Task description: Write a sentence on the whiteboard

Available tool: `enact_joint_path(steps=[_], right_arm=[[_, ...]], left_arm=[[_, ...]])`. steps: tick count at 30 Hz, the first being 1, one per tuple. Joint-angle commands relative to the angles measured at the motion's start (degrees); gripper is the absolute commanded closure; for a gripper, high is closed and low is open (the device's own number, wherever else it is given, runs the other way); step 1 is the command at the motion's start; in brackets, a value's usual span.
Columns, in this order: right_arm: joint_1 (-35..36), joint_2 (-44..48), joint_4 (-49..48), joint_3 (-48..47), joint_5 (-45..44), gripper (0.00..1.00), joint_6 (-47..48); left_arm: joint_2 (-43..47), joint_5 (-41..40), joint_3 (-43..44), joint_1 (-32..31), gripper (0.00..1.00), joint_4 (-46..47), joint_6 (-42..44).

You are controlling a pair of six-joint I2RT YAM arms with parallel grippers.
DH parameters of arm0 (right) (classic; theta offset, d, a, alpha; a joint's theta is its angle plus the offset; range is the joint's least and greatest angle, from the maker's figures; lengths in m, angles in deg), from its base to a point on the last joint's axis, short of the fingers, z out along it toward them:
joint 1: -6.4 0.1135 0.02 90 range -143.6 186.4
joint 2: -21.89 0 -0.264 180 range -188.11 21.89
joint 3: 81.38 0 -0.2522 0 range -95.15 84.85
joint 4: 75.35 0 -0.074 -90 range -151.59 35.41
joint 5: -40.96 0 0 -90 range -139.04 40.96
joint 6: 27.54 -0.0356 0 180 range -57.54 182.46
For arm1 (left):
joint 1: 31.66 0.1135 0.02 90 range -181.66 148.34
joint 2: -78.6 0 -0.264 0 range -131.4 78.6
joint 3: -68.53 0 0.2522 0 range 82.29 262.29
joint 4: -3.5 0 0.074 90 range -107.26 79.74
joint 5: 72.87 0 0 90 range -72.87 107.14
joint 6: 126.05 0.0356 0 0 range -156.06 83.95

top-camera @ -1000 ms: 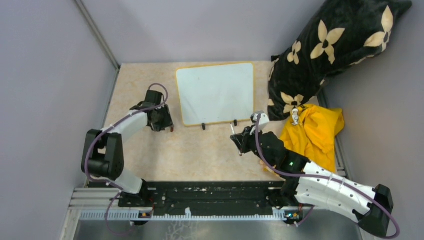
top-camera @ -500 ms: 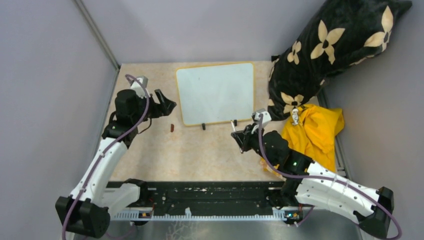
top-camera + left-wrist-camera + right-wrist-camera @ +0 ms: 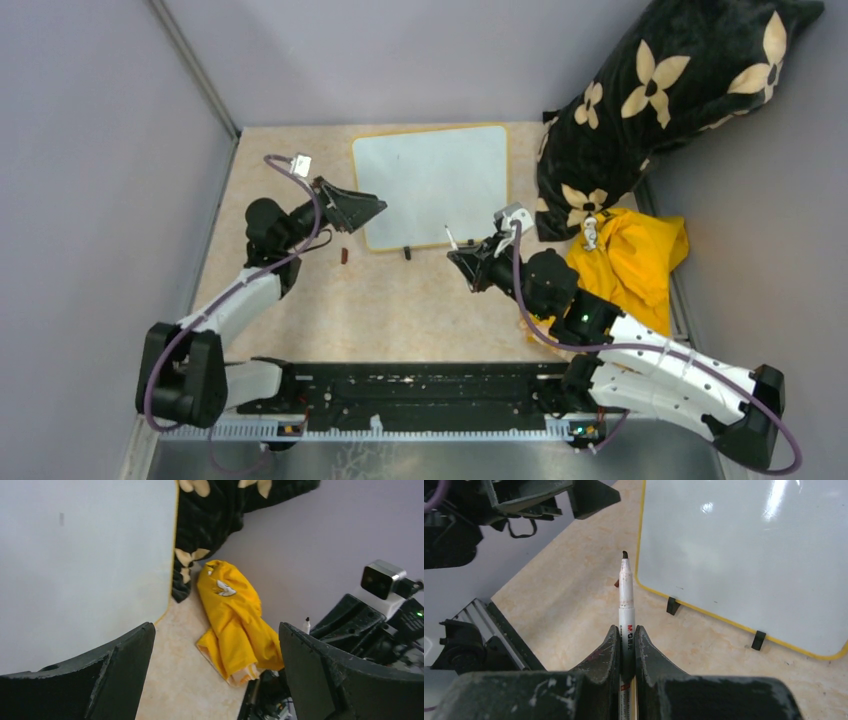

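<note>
My left claw point(image 3: 216, 630) swung over whiteboard point(image 3: 430, 185), wide open, empty | right claw point(image 3: 626, 632) pinches marker point(image 3: 625, 587), whiteboard ahead | risk: both arms crowd it, collide

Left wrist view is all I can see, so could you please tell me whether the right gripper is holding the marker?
Observer: Yes, the right gripper is shut on an uncapped marker, with its nib pointing forward.
Operator: Thank you. Is the nib touching anything?
Observer: No. In the right wrist view it shows against the table, outside the yellow frame of the whiteboard, so it is not on the board.
Operator: Is anything lying loose nearby?
Observer: A small dark reddish piece, probably the marker's cap, lies on the table beside the board's near left corner.
</note>
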State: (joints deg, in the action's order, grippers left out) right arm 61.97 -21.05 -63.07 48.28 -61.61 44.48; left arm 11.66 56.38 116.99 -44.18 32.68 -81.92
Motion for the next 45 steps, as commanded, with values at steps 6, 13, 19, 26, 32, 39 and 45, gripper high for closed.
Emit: enact_joint_path(steps=[6, 13, 19, 26, 32, 39, 45], right_arm=[[-0.3, -4.7, -4.8, -6.2, 9.6, 1.00, 1.2], [-0.3, -8.8, -6.3, -9.4, 13.9, 1.00, -0.6], [-0.4, -13.7, -3.8, -14.0, 17.9, 1.00, -1.3], [-0.6, -15.3, -4.4, -14.8, 22.0, 1.00, -2.3], [-0.6, -15.4, -4.6, -14.6, 23.8, 1.00, -2.3], [-0.6, -15.0, -5.6, -13.5, 24.2, 1.00, -2.6], [-0.6, -13.4, -7.3, -11.5, 22.0, 1.00, -3.1]], left_arm=[[-15.2, 19.7, -1.2, -0.8, 0.01, 55.7, -31.8], [-12.7, 21.8, -2.1, -2.1, 0.01, 54.2, -30.0], [-4.7, 23.5, 0.3, -9.0, 0.04, 22.9, -8.2], [-1.2, 20.6, 2.2, -11.9, 0.05, 7.9, 2.0], [-2.6, 20.2, 1.4, -11.9, 0.11, 12.6, -1.8], [-3.0, 20.2, 0.7, -11.9, 0.25, 16.6, -5.0], [-3.5, 20.6, 0.5, -11.9, 0.39, 21.6, -10.5]])
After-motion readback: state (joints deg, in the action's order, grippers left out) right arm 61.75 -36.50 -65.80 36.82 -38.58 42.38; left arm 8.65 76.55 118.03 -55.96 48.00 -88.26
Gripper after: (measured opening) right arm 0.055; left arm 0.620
